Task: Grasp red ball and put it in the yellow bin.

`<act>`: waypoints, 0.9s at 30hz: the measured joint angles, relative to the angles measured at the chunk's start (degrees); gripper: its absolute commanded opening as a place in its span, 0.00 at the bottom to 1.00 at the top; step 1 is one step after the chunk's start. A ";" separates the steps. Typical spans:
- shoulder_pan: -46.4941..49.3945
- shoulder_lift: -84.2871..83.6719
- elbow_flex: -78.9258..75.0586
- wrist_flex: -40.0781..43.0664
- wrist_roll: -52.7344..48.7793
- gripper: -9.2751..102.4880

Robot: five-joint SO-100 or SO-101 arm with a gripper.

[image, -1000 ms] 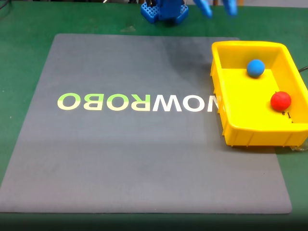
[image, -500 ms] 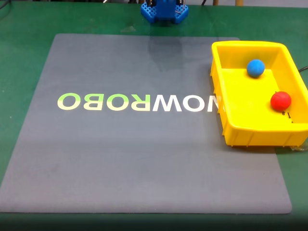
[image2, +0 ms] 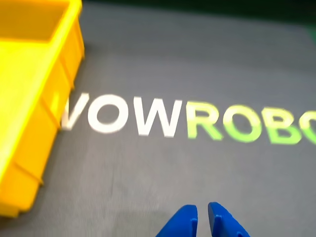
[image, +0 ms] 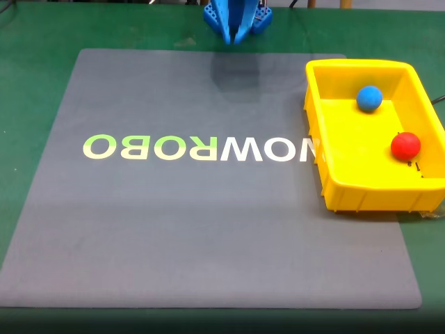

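Note:
The red ball [image: 405, 146] lies inside the yellow bin [image: 375, 196], near its right wall, in the fixed view. In the wrist view the bin's near wall [image2: 42, 106] fills the left side; the ball is hidden there. My blue gripper [image: 233, 38] hangs at the top centre of the fixed view, over the far edge of the grey mat and well left of the bin. The wrist view has its two fingertips [image2: 202, 208] almost touching at the bottom edge, shut with nothing between them.
A blue ball [image: 369, 98] rests in the bin's far part. The grey mat [image: 174, 229] with the lettering "WOWROBO" [image: 198, 147] covers most of the green table. The arm's blue base [image: 261, 17] stands at the top edge.
A second ago the gripper was open near the top edge, towards the bin. It has swung left to the top centre and shut. The balls and the bin stayed put.

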 measured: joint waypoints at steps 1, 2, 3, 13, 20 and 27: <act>0.00 0.18 1.58 0.00 -0.18 0.08; 0.09 0.26 2.99 0.00 -0.18 0.08; 0.18 0.35 4.22 0.00 -0.18 0.08; -0.18 0.44 7.65 5.89 0.62 0.08; -0.97 0.44 7.65 13.45 1.05 0.08; -2.72 0.44 7.65 20.48 2.46 0.08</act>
